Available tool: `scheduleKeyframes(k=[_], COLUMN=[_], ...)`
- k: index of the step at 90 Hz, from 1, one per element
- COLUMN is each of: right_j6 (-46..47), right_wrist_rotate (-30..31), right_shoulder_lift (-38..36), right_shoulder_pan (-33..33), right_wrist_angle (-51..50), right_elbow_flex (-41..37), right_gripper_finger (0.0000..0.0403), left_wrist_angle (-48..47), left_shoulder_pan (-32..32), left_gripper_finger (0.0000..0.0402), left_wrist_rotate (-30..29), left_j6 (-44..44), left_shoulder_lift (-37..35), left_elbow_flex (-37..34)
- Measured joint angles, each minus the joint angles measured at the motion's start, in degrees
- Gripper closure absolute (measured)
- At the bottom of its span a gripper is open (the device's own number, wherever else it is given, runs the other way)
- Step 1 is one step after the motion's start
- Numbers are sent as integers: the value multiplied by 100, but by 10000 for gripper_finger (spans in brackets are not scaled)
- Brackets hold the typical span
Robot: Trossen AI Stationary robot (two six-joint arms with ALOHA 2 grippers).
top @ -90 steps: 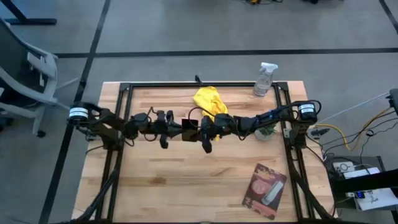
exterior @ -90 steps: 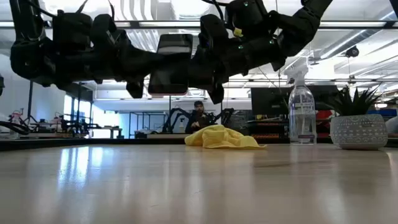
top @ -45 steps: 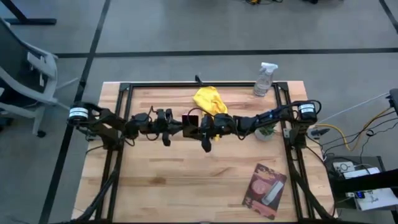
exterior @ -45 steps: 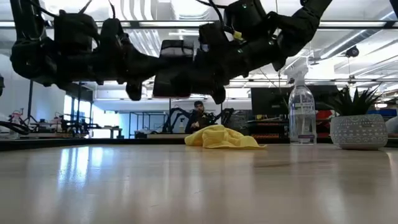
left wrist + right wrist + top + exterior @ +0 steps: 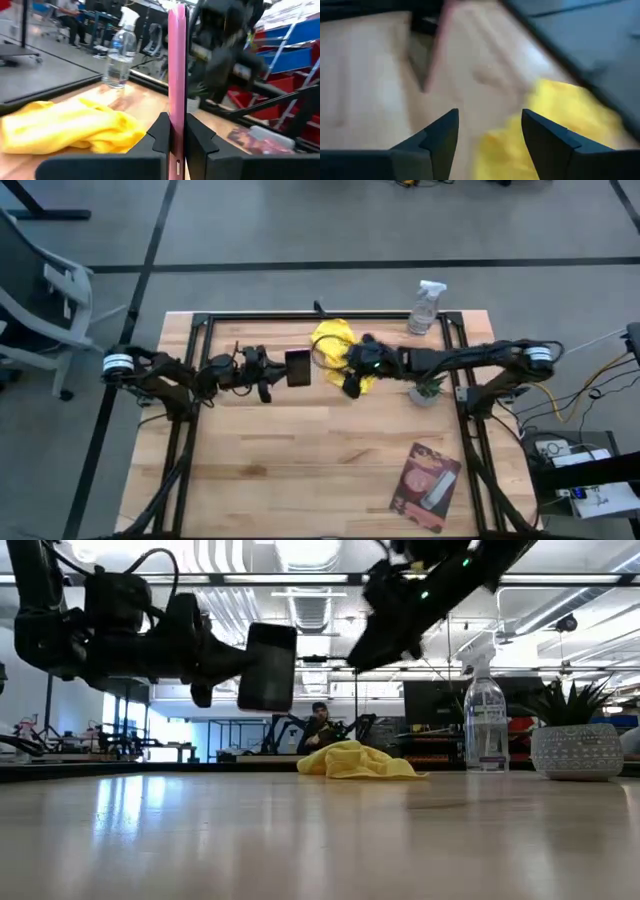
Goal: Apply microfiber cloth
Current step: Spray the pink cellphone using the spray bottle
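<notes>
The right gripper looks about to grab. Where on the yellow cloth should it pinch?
Probably the raised, crumpled ridge of the microfiber cloth, coming straight down: it lies heaped on the table, and the right gripper, fingers open, hangs over its near edge.

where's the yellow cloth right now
In the high view the cloth lies at the table's far edge, near the middle, left of the spray bottle, with the right gripper open over it.
</notes>
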Motion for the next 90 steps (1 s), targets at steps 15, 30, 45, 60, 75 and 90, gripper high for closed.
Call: scheduleKeyframes(k=[15,30,45,60,75,90], right_j6=[26,-119,-70,-29,-334,-716], right_wrist_rotate=[258,258,255,209,205,105], right_shoulder_lift=[-989,-1589,-1618,-1311,-881,-332], right_shoulder_pan=[-603,-1446,-2386,-3112,-3554,-3778], right_wrist_angle=[-825,-1182,-1854,-2503,-3531,-4555], right_elbow_flex=[0,1,343,955,1935,2941], right_gripper_finger=[195,199,201,201,201,201], left_wrist_angle=[-309,-717,-907,-952,-1140,-1259], left_shoulder_pan=[11,35,35,33,33,33], left_gripper_finger=[392,392,392,392,392,392], left_wrist_rotate=[-35,-200,-331,-331,-329,-327], left_j6=[343,610,780,886,906,906], left_shoulder_lift=[91,106,106,97,95,95], left_elbow_flex=[196,418,466,466,466,466])
